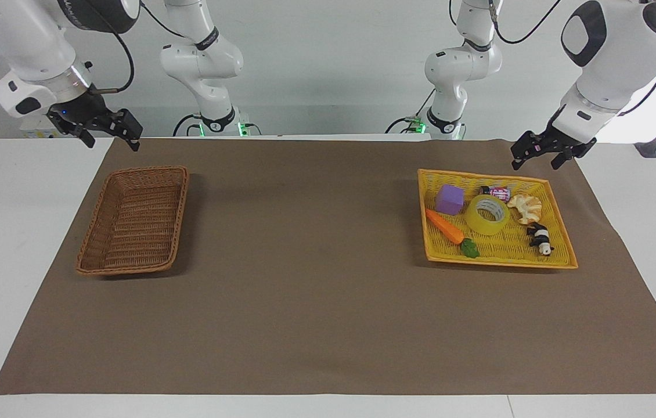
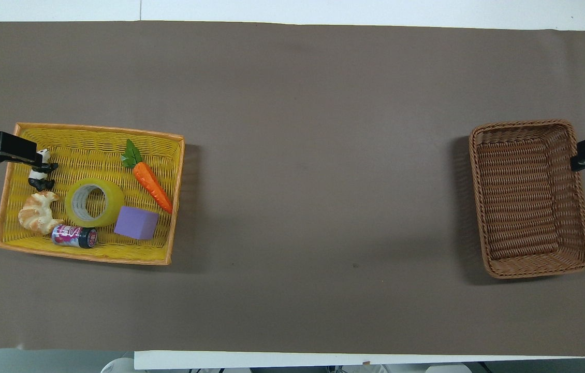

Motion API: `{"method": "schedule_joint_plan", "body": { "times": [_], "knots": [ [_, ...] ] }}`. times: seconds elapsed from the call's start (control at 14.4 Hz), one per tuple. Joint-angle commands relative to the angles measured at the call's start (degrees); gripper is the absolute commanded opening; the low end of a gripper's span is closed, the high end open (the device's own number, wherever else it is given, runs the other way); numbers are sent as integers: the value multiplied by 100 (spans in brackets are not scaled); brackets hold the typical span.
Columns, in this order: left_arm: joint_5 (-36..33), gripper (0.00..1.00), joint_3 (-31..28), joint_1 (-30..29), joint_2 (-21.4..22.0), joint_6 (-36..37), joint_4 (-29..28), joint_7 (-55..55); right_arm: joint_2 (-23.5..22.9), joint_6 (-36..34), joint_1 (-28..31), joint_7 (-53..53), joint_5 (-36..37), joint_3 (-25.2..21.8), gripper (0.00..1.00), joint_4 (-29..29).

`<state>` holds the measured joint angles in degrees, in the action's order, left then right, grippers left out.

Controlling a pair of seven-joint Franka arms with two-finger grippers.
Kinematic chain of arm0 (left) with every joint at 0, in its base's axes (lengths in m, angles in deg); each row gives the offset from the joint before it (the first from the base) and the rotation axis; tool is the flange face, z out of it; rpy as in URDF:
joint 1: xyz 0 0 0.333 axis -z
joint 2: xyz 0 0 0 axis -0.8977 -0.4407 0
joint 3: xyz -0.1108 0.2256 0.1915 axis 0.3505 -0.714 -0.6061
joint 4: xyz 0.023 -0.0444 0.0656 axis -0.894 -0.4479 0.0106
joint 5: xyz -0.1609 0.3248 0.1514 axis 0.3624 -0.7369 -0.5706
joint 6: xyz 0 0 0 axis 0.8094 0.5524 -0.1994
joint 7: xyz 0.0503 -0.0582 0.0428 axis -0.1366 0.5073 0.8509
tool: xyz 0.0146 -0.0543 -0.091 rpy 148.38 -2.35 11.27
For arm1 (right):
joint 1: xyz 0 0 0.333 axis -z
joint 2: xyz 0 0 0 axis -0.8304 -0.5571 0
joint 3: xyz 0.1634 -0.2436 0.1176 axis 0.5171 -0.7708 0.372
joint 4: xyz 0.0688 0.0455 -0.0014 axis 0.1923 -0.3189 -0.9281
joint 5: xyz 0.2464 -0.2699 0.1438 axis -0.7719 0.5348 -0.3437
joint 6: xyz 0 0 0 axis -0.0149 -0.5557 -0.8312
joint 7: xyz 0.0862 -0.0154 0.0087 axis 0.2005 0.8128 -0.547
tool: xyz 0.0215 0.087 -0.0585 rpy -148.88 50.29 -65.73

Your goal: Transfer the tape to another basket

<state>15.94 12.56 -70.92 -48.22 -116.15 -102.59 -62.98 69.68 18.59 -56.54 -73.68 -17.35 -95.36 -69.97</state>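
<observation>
Tape (image 1: 487,214) lies flat, core up, in the middle of the yellow tray (image 1: 560,262) at the left arm's end of the table — nothing has hold of it yet. Left gripper (image 1: 543,152) hangs open and empty over the tray; right gripper (image 1: 108,132) waits, also open w/ nothing in it, by the brown basket (image 1: 133,220) at the other end. Likely best approach: come straight down w/ one finger in the core and one outside the wall, since neighbours crowd it. Purple block (image 1: 449,199), carrot (image 1: 445,227), croissant (image 1: 526,208), small can (image 1: 497,191) and panda figure (image 1: 540,237) share the tray — block and croissant sit just beside the roll. Basket holds nothing, well apart from the tray; a handover may be needed.
</observation>
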Motion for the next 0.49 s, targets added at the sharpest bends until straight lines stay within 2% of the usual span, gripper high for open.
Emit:
{"method": "schedule_joint_plan", "body": {
  "times": [0.0,0.28,0.42],
  "knots": [
    [10,100,-28,39,79,63,23,64,59,-9,49,-95,-28,33,100,-76],
    [1,100,-28,56,80,54,-12,82,59,-9,49,-95,-28,33,100,-76],
    [1,100,-37,-31,176,-234,-275,73,59,-9,49,-95,-28,33,100,-76]
  ]
}}
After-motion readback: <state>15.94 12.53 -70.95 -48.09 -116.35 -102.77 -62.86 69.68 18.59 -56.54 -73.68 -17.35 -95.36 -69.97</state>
